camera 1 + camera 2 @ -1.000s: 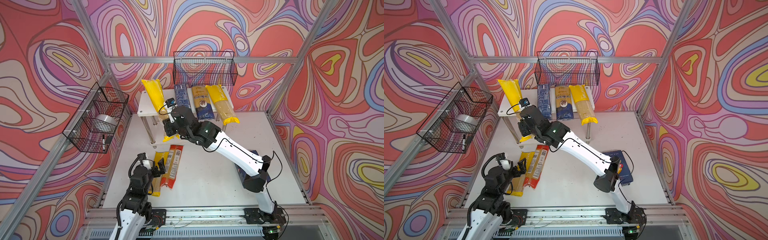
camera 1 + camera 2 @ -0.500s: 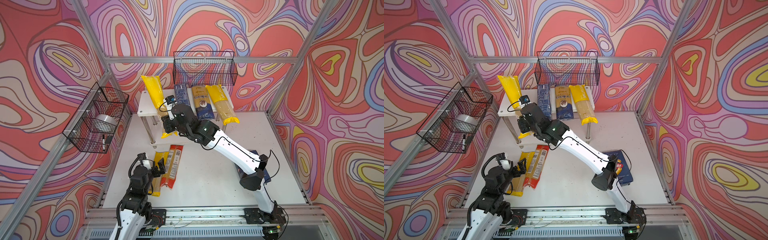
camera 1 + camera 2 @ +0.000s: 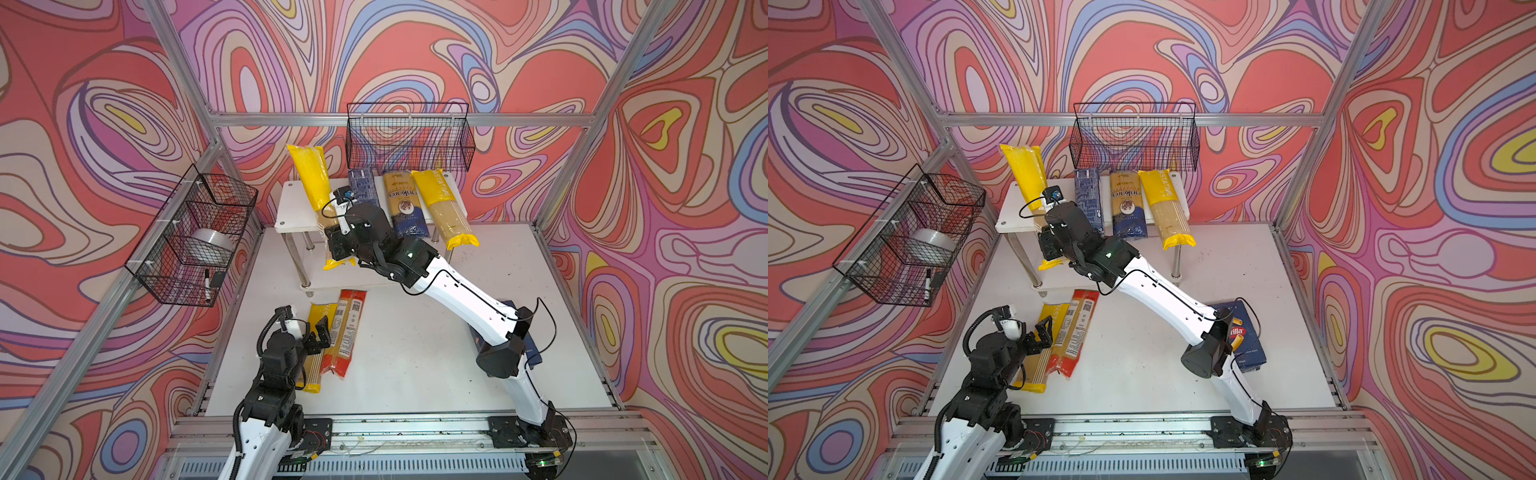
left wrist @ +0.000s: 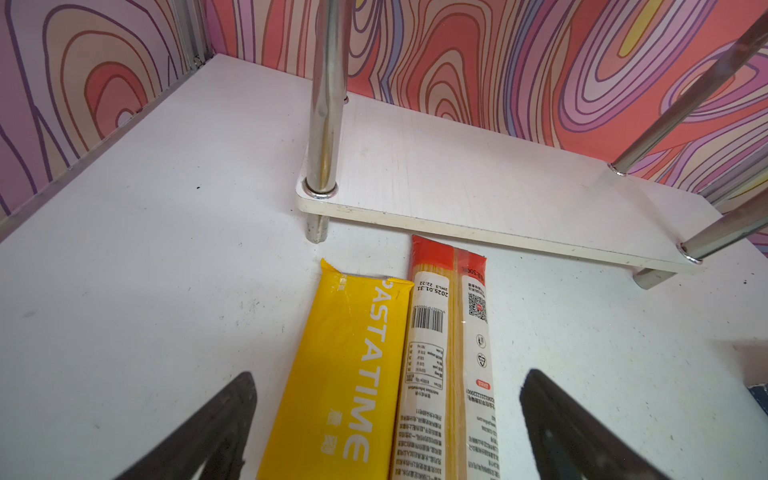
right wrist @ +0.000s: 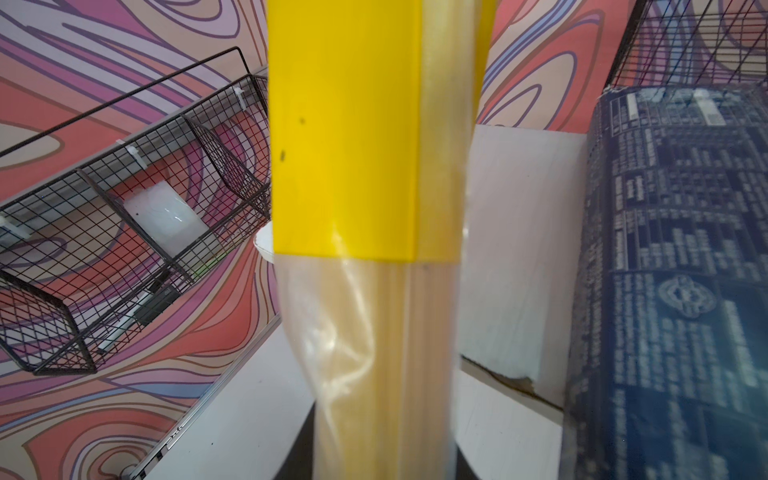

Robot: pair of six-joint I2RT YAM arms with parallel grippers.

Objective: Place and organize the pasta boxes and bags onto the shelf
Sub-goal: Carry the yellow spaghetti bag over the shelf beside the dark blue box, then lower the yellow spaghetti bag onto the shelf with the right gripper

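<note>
The yellow packet (image 3: 309,178) is gripped low by the right fingers (image 3: 337,249), its length slanted up over the shelf (image 3: 291,208)

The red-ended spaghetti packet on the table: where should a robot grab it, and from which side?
Probably around its middle, from straight above, fingers across its narrow width. The red-ended packet lies flat on the table, long and slim, so a mid grip balances it. A yellow packet lies close along one side, leaving that finger little room.
</note>
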